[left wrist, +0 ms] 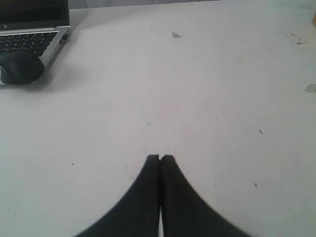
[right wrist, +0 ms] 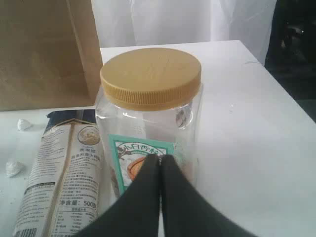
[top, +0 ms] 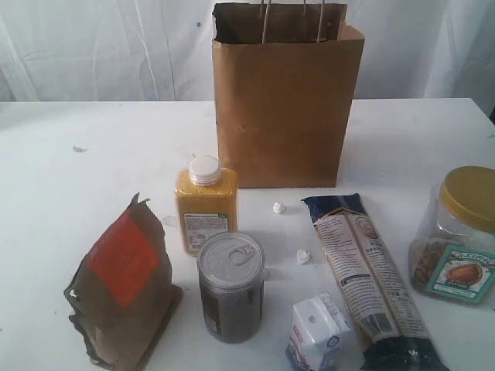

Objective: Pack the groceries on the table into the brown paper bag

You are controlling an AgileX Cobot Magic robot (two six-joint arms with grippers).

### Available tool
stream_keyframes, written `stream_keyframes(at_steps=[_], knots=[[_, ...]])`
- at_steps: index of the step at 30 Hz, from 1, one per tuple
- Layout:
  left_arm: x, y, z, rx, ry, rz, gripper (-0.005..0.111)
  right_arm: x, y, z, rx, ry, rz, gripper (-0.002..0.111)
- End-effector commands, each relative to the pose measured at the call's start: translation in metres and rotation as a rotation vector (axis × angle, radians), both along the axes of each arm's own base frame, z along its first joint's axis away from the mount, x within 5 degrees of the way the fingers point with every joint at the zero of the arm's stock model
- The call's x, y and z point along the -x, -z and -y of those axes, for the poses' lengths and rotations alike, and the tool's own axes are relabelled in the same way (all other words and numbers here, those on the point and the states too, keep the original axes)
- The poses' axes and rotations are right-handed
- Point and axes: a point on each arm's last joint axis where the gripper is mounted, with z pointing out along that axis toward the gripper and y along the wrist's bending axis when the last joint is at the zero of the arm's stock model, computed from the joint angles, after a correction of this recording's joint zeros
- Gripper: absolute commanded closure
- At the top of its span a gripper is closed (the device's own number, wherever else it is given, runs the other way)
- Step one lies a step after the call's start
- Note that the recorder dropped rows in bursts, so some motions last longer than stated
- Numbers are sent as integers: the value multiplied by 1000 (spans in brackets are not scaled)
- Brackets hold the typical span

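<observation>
The brown paper bag [top: 282, 100] stands open at the back of the white table [top: 93, 162]. In front of it stand the yellow-grain bottle [top: 205, 205], the silver pull-tab can [top: 230, 286], the orange-labelled brown pouch [top: 124, 290] and the small white carton [top: 317, 332]. The long pasta packet [top: 367, 278] lies flat beside the gold-lidded jar [top: 458, 236]. Neither gripper shows in the exterior view. My right gripper [right wrist: 160, 159] is shut and empty, just in front of the jar [right wrist: 150, 118], with the packet [right wrist: 61, 173] and bag [right wrist: 47, 49] beside it. My left gripper [left wrist: 160, 158] is shut over bare table.
Two small white crumpled scraps [top: 280, 207] [top: 303, 256] lie between the bottle and the pasta packet. A laptop [left wrist: 32, 32] and a black mouse [left wrist: 19, 66] sit on the table in the left wrist view. The table edge [right wrist: 291, 96] runs near the jar.
</observation>
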Motion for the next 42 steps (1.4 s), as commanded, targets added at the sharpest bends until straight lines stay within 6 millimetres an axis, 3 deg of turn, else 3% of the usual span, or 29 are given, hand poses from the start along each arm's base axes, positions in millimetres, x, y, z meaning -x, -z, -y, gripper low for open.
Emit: stream_keyframes(at_steps=[1,19,21,25,27,29,34,36,38,42], knots=[[0,1,0,6,0,3,107,0,1,0,2,-3,4,108],[0,1,0,6,0,3,107,0,1,0,6,-3,4,108],[0,1,0,6,0,3,107,0,1,1,80,-9,7,108],[0,1,0,6,0,3,107,-1,-1,4,400,-41,26,108],[0,1,0,6,0,3,107,-1,-3,4,452,-51,50,108],[0,1,0,6,0,3,107,-2,-8,1,357,-58,111,108],[0,1,0,6,0,3,107,-2,-28,-6,-533,-26,296,108],[0,1,0,6,0,3,107,-2,-32,-5,-746,-13,317,108],[0,1,0,6,0,3,107,-2,-31,-5,-896,-2,300,108],[0,1,0,6,0,3,107,-2,-32,-4,-924,-1,302,108]])
